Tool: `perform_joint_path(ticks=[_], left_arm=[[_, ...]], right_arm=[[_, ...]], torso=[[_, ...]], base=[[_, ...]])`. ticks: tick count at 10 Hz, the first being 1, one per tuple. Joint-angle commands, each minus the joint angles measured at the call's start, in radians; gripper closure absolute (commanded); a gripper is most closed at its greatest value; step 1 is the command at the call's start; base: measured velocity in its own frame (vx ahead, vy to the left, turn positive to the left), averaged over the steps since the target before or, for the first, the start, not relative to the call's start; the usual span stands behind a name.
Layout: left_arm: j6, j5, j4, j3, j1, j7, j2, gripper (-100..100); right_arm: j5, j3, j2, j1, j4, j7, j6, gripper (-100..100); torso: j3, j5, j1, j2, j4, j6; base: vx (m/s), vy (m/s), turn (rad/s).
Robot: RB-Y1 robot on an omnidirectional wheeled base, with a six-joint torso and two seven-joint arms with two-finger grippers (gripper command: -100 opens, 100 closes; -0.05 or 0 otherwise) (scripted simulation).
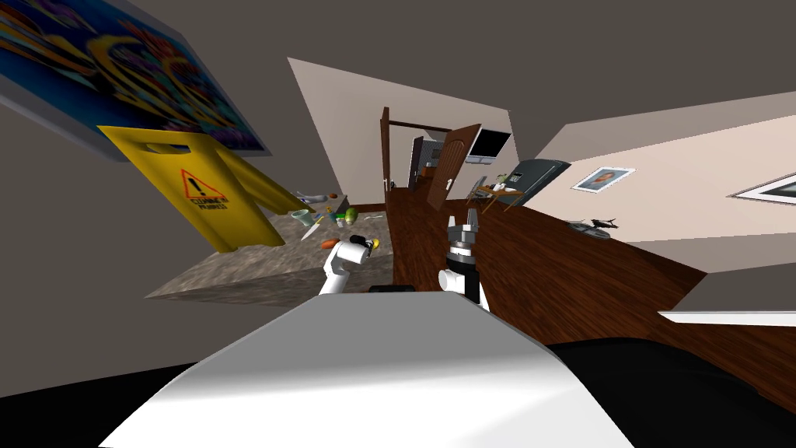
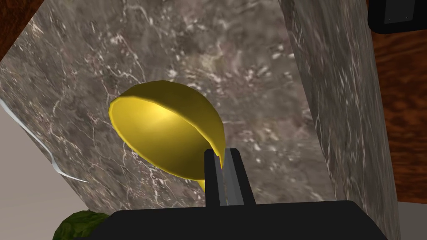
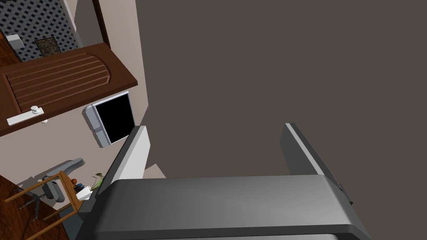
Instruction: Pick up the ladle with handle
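Note:
The ladle (image 2: pixel 167 129) has a yellow bowl and lies tipped over the dark marble countertop (image 2: pixel 233 58). My left gripper (image 2: pixel 222 153) is shut on the ladle, its two fingers pressed together on the thin yellow stem right at the bowl's rim. In the head view the left gripper (image 1: pixel 365 243) reaches over the near corner of the counter (image 1: pixel 256 268), with the ladle (image 1: pixel 376 243) a yellow spot at its tip. My right gripper (image 1: pixel 464 223) is raised over the wooden floor with its fingers (image 3: pixel 139 154) wide apart and nothing between them.
A yellow caution sign (image 1: pixel 202 187) stands on the counter's left part. Several small items (image 1: pixel 326 214) lie at its far end, an orange one (image 1: pixel 330 243) near my left arm. A green lump (image 2: pixel 79 225) sits beside the gripper. Wooden floor (image 1: pixel 544 264) runs to an open door (image 1: pixel 455 163).

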Motion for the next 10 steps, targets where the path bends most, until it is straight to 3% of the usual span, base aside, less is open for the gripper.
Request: perform_joint_path(ticks=[1,3,4,5,8,9,10], left_arm=[[0.0,0.0,0.0,0.0,0.0,0.0,0.0,100],[0.0,0.0,0.0,0.0,0.0,0.0,0.0,100],[0.0,0.0,0.0,0.0,0.0,0.001,0.0,0],[0.031,0.002,-0.036,-0.003,0.002,0.001,0.003,100],[0.074,0.002,-0.083,-0.007,0.006,0.003,0.006,100],[0.059,0.002,-0.071,-0.007,0.008,0.002,0.006,100],[0.062,0.002,-0.074,-0.007,0.009,0.002,0.006,0]], right_arm=[[0.0,0.0,0.0,0.0,0.0,0.0,0.0,0],[0.0,0.0,0.0,0.0,0.0,0.0,0.0,0],[0.0,0.0,0.0,0.0,0.0,0.0,0.0,0],[0.0,0.0,0.0,0.0,0.0,0.0,0.0,0],[0.0,0.0,0.0,0.0,0.0,0.0,0.0,0],[0.0,0.0,0.0,0.0,0.0,0.0,0.0,0],[0.0,0.0,0.0,0.0,0.0,0.0,0.0,0]], torso=[[0.0,0.0,0.0,0.0,0.0,0.0],[0.0,0.0,0.0,0.0,0.0,0.0],[0.0,0.0,0.0,0.0,0.0,0.0],[0.0,0.0,0.0,0.0,0.0,0.0],[0.001,0.0,0.0,0.001,0.0,0.0],[0.001,0.0,0.0,0.001,0.0,0.0],[0.001,0.0,0.0,0.001,0.0,0.0]], base=[[0.0,0.0,0.0],[0.0,0.0,0.0],[0.0,0.0,0.0],[0.002,0.0,-0.011],[0.0,0.0,0.0],[0.0,0.0,0.0],[0.0,0.0,0.0]])
